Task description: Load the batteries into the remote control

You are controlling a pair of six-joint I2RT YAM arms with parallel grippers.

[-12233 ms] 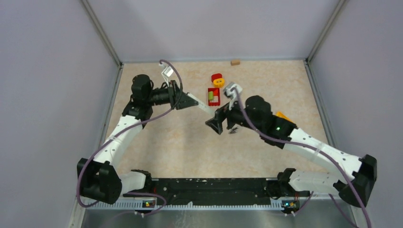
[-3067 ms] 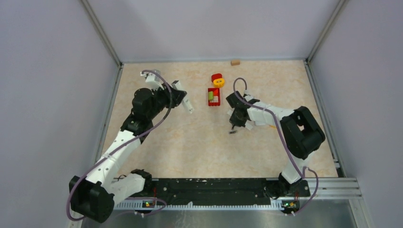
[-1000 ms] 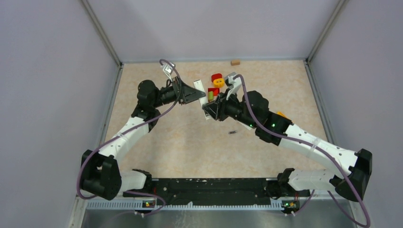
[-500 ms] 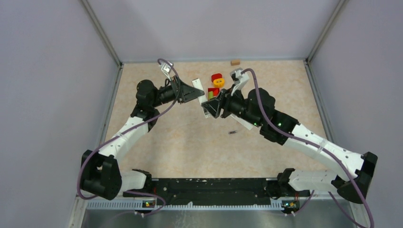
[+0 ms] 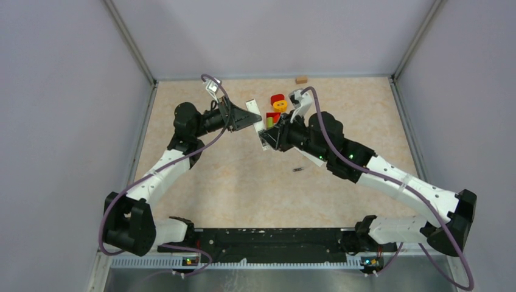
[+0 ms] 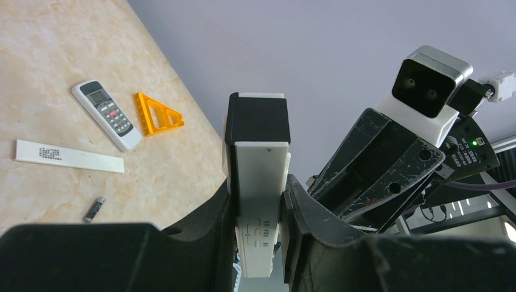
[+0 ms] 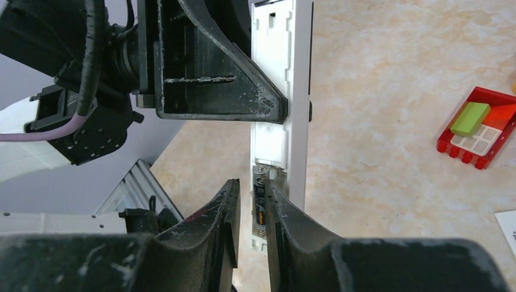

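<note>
Left tool (image 6: 260, 210) clamped the remote control (image 6: 261, 164); right tool (image 7: 252, 187) had its part-open jaws at a battery (image 7: 259, 213) (seemingly half-seated) at its 6 o'clock end; skewed pressure could eject it.

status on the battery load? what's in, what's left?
Done: the left gripper holds the remote up with its compartment open.
In hand: the first battery sits at one end of the compartment, the right gripper with its jaws either side of it. Can't tell if it's fully seated.
Left: the loose battery lies on the table, and the compartment has no cover on.
</note>
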